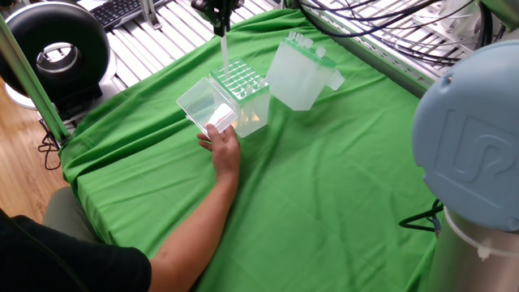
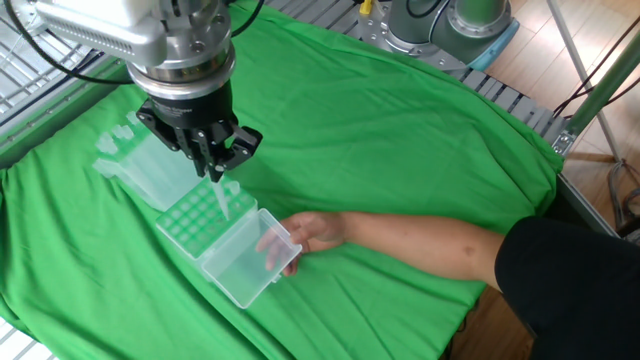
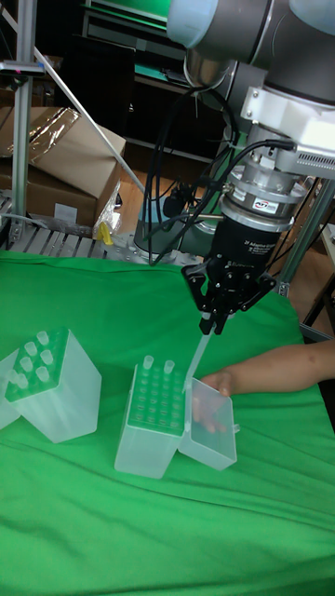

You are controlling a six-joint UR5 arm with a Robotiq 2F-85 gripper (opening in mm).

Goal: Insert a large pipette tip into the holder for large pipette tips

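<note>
My gripper (image 1: 220, 24) (image 2: 214, 172) (image 3: 215, 326) is shut on a long clear large pipette tip (image 1: 224, 53) (image 2: 221, 198) (image 3: 197, 355) that hangs point down. The holder for large pipette tips (image 1: 242, 96) (image 2: 197, 222) (image 3: 154, 424) stands below it, a translucent box with a greenish grid top. Its clear lid (image 1: 203, 107) (image 2: 243, 262) (image 3: 210, 426) is swung open. The tip's lower end hovers just over the grid near the lid-side edge; I cannot tell if it is in a hole. A few tips stand in the grid.
A person's hand (image 1: 223, 146) (image 2: 310, 232) (image 3: 223, 380) rests on the open lid, the forearm stretching across the green cloth. A second translucent grid-topped box (image 1: 300, 71) (image 2: 140, 165) (image 3: 51, 384) stands beside the holder. A joint of the arm fills the right foreground.
</note>
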